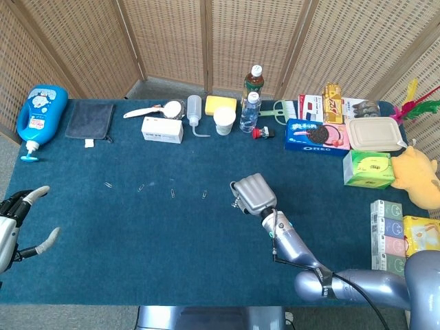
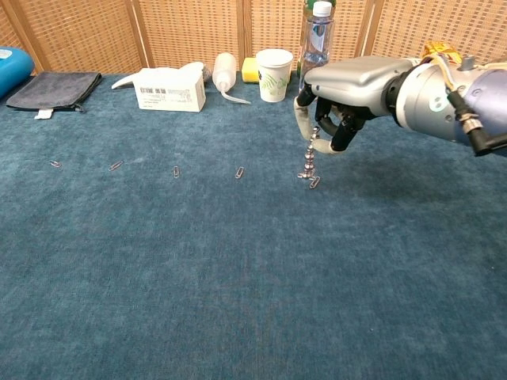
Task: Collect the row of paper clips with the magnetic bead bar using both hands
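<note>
Blue felt covers the counter, where my right hand [image 2: 329, 131] pinches the limp, light magnetic bead bar [image 2: 309, 161] by its top, its tip close to the nearest paper clip [image 2: 315, 183] mid-counter, left hand [image 1: 17, 223] idle, fingers spread.

Blue biscuit box [image 1: 316, 135], upper right of the head view: "OREO"
Yellow packet [image 1: 425, 246], right edge of the head view: letters, partly cut off; not legible
White box [image 2: 169, 88], upper left of the chest view: barcode label; digits too small to read
</note>
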### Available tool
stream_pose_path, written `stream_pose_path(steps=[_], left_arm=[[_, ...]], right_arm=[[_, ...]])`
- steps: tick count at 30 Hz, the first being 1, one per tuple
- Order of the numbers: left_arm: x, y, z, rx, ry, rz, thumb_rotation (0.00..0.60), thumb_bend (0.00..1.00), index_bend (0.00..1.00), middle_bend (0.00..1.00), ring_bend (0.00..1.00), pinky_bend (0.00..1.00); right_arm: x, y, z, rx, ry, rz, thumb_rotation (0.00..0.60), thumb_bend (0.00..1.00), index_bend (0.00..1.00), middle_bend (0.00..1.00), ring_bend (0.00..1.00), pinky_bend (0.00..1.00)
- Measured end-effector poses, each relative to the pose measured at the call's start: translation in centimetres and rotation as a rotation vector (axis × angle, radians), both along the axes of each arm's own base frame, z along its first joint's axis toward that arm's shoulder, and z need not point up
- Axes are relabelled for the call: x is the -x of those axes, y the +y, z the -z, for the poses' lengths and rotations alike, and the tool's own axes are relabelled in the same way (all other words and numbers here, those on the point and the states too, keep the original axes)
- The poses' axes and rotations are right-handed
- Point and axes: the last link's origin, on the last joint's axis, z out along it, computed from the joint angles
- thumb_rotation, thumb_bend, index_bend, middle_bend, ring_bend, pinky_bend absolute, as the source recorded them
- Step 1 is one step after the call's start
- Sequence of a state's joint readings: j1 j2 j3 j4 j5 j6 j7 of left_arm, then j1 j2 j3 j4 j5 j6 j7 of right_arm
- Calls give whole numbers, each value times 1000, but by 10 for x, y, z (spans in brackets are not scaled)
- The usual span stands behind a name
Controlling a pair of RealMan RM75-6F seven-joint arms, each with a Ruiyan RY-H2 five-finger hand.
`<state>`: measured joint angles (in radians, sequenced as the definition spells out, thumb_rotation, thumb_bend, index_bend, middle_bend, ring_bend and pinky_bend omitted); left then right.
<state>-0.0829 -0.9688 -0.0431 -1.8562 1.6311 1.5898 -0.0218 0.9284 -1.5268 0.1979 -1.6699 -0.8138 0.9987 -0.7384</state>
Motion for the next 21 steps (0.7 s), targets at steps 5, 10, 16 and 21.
stream_pose_path(steps=[5,10,16,21], left_arm=[[2,-1,0,1,0,-7,279,505,145,252,195,268],[3,0,0,1,-1,-8,281,505,145,252,194,268],[3,1,0,2,1,-9,278,505,145,251,194,268],[3,1,1,3,2,-6,278,505,145,251,194,268]], right_arm=[[-1,-4,7,-1,15,1,600,446,644,813,850,906],[0,-8,12,3,32,5,600,446,651,817,853,907],[8,-12,18,7,59,17,600,446,652,817,854,909],[12,-13,21,6,67,26,600,446,650,817,854,909]])
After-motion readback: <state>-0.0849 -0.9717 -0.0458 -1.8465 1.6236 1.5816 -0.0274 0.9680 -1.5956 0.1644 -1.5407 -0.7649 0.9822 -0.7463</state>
